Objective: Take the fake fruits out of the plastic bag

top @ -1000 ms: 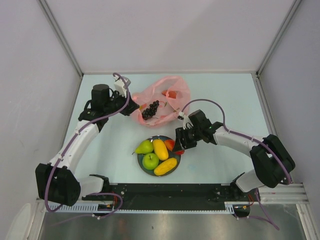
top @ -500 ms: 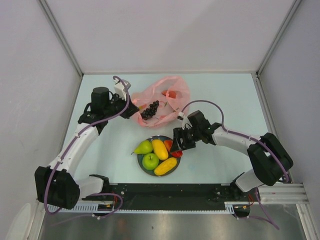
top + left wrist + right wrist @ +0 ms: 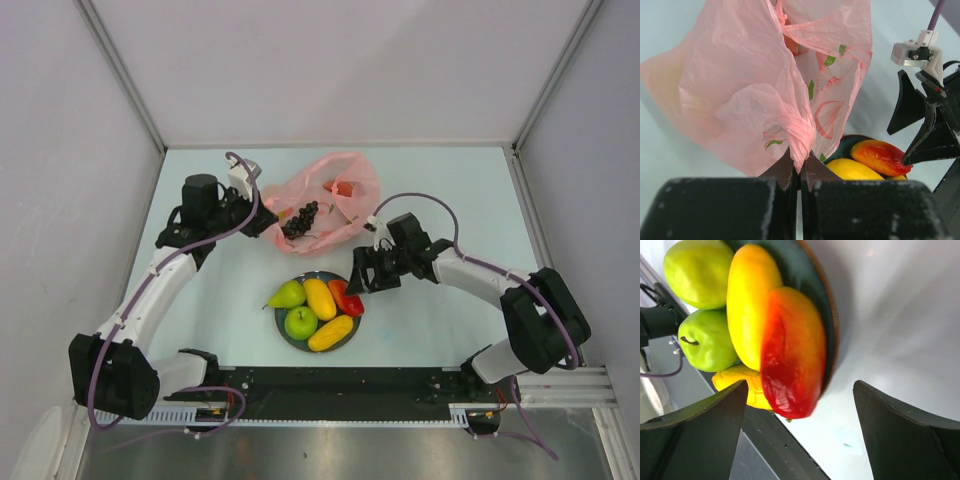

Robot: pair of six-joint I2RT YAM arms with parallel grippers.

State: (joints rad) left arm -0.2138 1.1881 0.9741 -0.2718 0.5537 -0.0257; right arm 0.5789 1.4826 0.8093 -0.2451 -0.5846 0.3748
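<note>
Arms [image 3: 150, 290]: white links, black joints, looping purple cables [image 3: 410, 198]; right end effector [image 3: 801, 382] black, wedge-shaped fingers [image 3: 900, 430].

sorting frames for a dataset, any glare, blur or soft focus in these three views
Top external: evenly lit and sharp, shadows soft. Left wrist: the left hand at the bottom is a dark, soft-edged mass, the pink plastic bag crisp. Right wrist: the right hand shows as two blurred dark wedges, the red-orange mango glossy with faint highlights, the table bright.

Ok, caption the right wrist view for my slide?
Open right gripper framing the red-orange fruit lying at the dark plate's edge.
</note>
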